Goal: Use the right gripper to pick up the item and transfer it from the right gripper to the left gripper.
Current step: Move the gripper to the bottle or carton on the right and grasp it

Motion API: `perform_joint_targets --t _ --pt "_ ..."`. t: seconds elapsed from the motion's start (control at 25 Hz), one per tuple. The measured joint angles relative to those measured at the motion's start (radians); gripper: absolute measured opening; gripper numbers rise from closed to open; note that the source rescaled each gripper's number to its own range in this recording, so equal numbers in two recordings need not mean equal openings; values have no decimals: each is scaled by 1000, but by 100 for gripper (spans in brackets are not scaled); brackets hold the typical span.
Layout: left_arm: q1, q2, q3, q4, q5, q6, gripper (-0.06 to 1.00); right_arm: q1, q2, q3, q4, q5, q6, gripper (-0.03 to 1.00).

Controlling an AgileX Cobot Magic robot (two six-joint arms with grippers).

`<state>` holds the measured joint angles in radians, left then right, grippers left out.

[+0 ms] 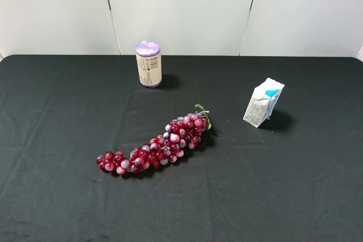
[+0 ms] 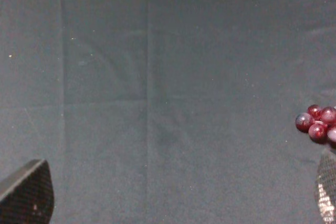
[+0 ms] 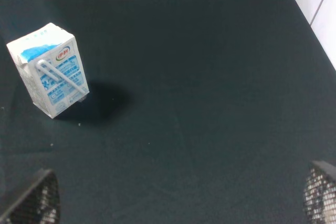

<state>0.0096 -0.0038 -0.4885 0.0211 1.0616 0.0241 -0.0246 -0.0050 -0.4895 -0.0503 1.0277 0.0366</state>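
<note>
while my right gripper [image 3: 173, 203] and left gripper [image 2: 176, 195] hang wide apart and empty, the item [image 1: 262, 103] stands on the table [image 1: 317, 196] right of the grapes [image 1: 159, 148]; i judge pickup unstarted, so next i'd bring the right one around it.

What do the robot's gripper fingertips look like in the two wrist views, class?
Only fingertips show. The left gripper has dark rounded fingertips with a fine woven pattern; the right gripper has dark fingertips with a lighter mesh-like grid. No arms, cables or markings are visible.
</note>
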Motion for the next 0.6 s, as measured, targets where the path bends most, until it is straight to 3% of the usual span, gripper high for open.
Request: perform_joint_targets --t 0.6 --pt "0 0 0 0 0 0 100 0 0 0 0 0 0 100"
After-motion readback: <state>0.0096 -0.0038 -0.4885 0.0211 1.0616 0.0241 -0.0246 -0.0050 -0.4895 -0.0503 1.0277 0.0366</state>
